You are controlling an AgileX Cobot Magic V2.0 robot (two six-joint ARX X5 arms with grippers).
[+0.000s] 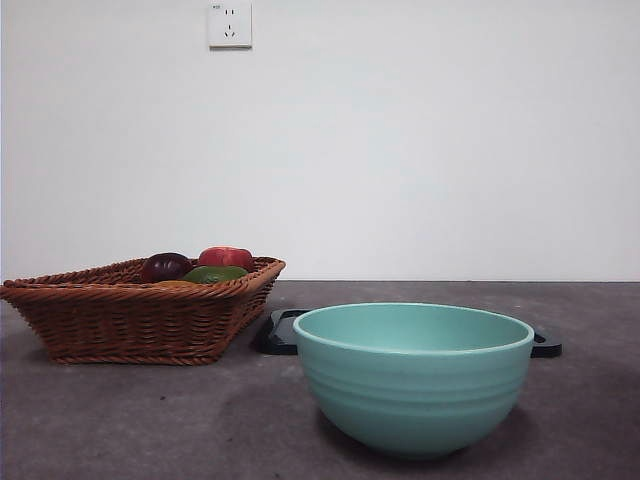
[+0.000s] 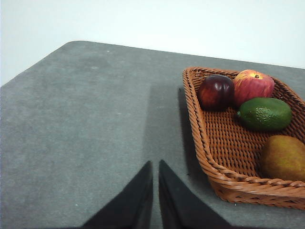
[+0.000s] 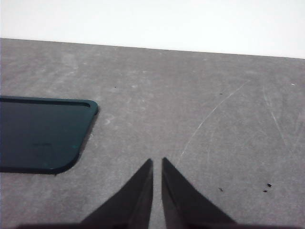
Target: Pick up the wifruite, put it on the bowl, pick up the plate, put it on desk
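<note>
Fruit is the first concern: the wifruite, a round yellow-brown piece with dull smooth skin (image 2: 284, 158), lies in the near corner of a shallow woven brown wicker basket (image 2: 224, 179), apart from a dark purple fruit (image 2: 216, 91), a red apple-like fruit (image 2: 253, 84) and a green avocado-like fruit (image 2: 265, 113) grouped toward the far end. Lying alone, it seems reachable from above without nudging the others, though the basket wall rises close beside it. The large mint-green ridged ceramic bowl (image 1: 414, 385) stands on the grey mottled bench (image 1: 130, 420), just beside the basket and in front of a flat dark rectangular plate with rounded corners (image 3: 40, 136). The bowl's wide mouth makes an easy target. Its position in front may crowd a reach to the plate from that side, while bare bench lies beyond the plate's corner. The left gripper (image 2: 155, 169) hangs over bare bench near the basket, clenched and empty; the right gripper (image 3: 157, 167) is likewise closed and empty near the plate's corner.
</note>
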